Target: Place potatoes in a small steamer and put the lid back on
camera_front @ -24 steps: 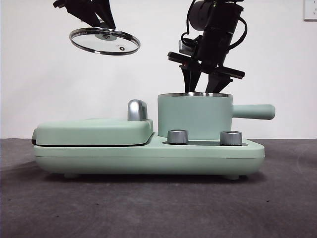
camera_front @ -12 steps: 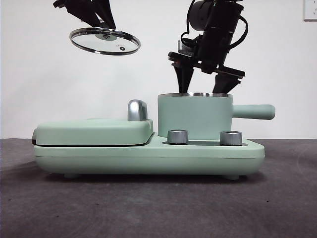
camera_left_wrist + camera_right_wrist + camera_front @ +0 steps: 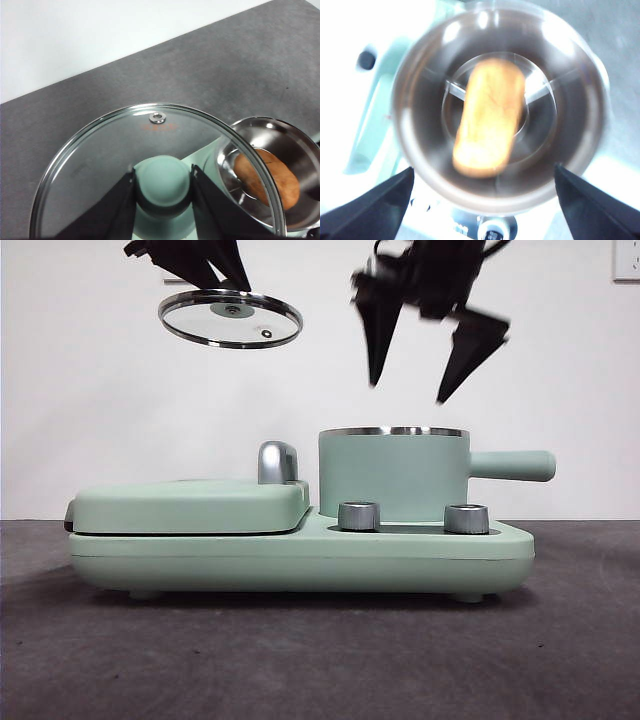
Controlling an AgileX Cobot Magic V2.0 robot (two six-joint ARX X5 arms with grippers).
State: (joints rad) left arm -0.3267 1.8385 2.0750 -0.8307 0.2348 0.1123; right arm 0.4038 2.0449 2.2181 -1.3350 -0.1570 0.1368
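Potato (image 3: 489,117) lies inside the steamer pot (image 3: 392,475), on its steel floor. Pot sits at centre right of the front view on the green cooker base (image 3: 300,555). Right gripper (image 3: 420,370) hangs above the pot, upper centre, jaws wide and empty. Left gripper (image 3: 162,200) at upper left grips the knob of the glass lid (image 3: 231,319), held high, slightly tilted.

Your path down into the small steamer (image 3: 392,475) is partly blocked: the right claw (image 3: 420,390) hangs spread directly above its rim, the potato (image 3: 489,117) inside.
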